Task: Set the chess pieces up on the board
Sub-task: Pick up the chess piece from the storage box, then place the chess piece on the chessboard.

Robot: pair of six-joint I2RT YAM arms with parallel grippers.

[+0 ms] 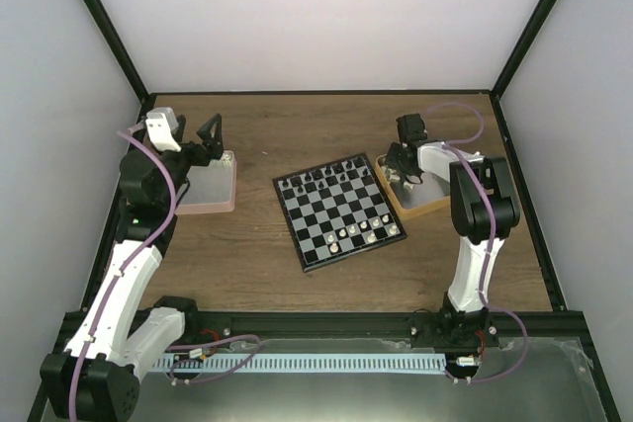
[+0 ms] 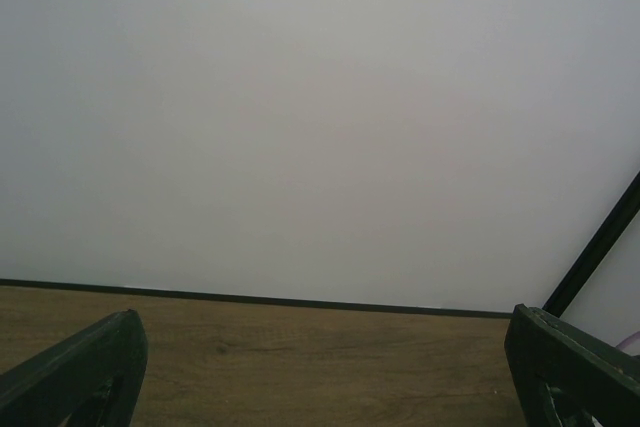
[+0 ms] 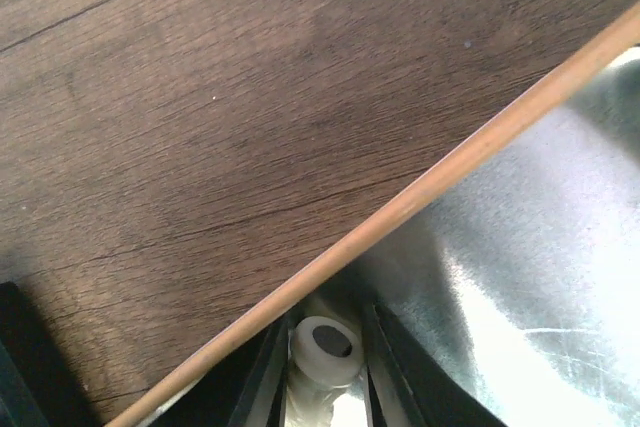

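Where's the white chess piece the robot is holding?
Right wrist view: the white chess piece sits pinched in the right gripper, inside the orange-rimmed tray, right of the board.

My desk (image 3: 200, 97) is brown wood, matt, with fine grain lines. The tray rim (image 3: 450, 172) by the right edge looks smooth and tan; its lining (image 3: 530, 277) is silvery and shiny like foil. The chess piece (image 3: 325, 347) between my right fingers (image 3: 250, 397) is glossy cream plastic; the fingers are dark and matt.
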